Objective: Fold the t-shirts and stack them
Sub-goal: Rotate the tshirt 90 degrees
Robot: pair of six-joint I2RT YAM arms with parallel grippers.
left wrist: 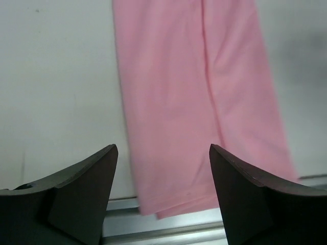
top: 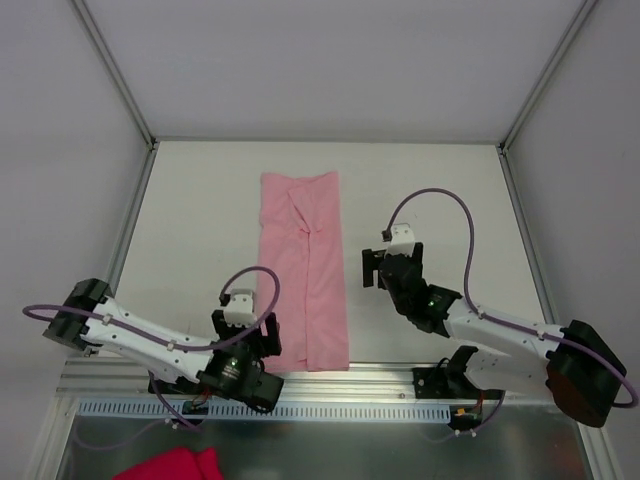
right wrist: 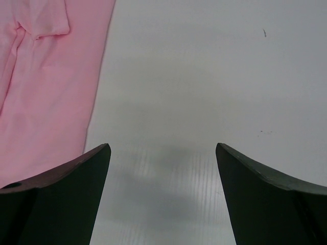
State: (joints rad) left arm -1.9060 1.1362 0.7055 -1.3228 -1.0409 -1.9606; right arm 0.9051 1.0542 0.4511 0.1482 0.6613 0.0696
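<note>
Both sets of jaws gape empty, your left gripper (left wrist: pixel 163 153) at the near end of the strip-folded t-shirt (top: pixel 305 270) and your right gripper (right wrist: pixel 162 150) just beside its edge, likely poised to fold it crosswise.

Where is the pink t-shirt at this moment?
In the top view, the pink t-shirt lies as a long strip on the table, between the left gripper and the right gripper.

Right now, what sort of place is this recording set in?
Probably a lab robot cell, not a home: a white table walled in by plain panels on metal framing, two arms bolted to a rail at its near edge, one pink t-shirt laid out.
</note>
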